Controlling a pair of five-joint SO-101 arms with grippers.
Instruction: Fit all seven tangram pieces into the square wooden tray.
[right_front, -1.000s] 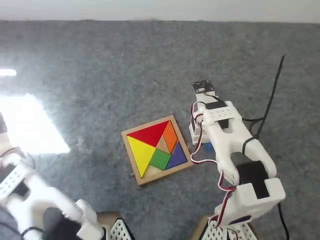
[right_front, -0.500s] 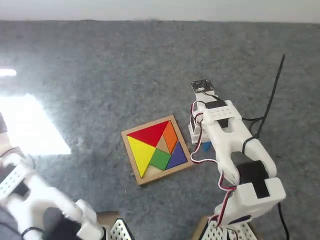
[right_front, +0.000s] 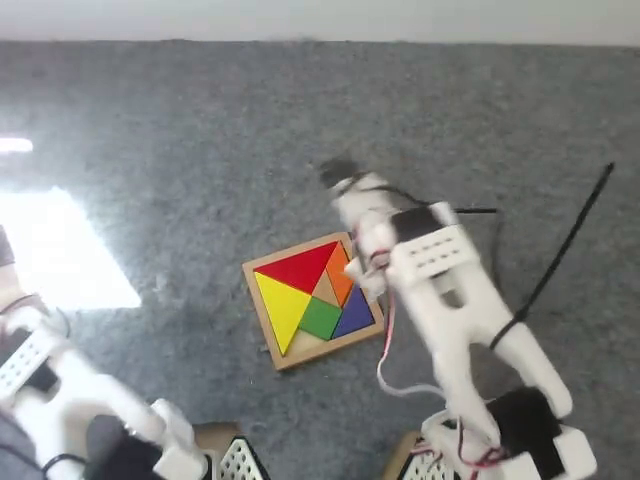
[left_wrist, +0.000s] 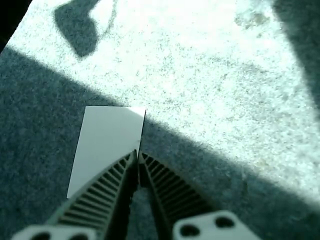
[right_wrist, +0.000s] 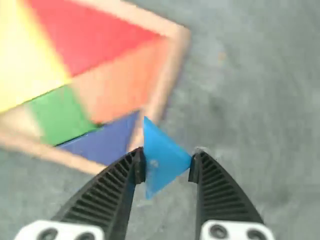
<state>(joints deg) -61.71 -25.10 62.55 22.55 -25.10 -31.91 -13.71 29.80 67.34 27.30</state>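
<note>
- blue triangle (right_wrist: 162, 162), where?
- pinched in the right jaws, over the wooden tray's (right_front: 261, 316) right edge.
- left jaws?
- closed, empty, above a white sheet (left_wrist: 107, 140) on the counter (left_wrist: 240, 90).

Right arm stretched out with a piece in its grip; left arm folded low.
The right arm (right_front: 452, 292) rises from its base at the near right edge and stretches forward and leftward, wrist bent down. The right gripper (right_wrist: 166, 161) has its ribbed fingers (right_wrist: 125, 175) clamped on either side of a blue piece (right_wrist: 161, 152). The left arm (right_front: 70, 390) sits tucked at the near left corner, and the left gripper (left_wrist: 137, 156) points down with its fingers pressed together.
</note>
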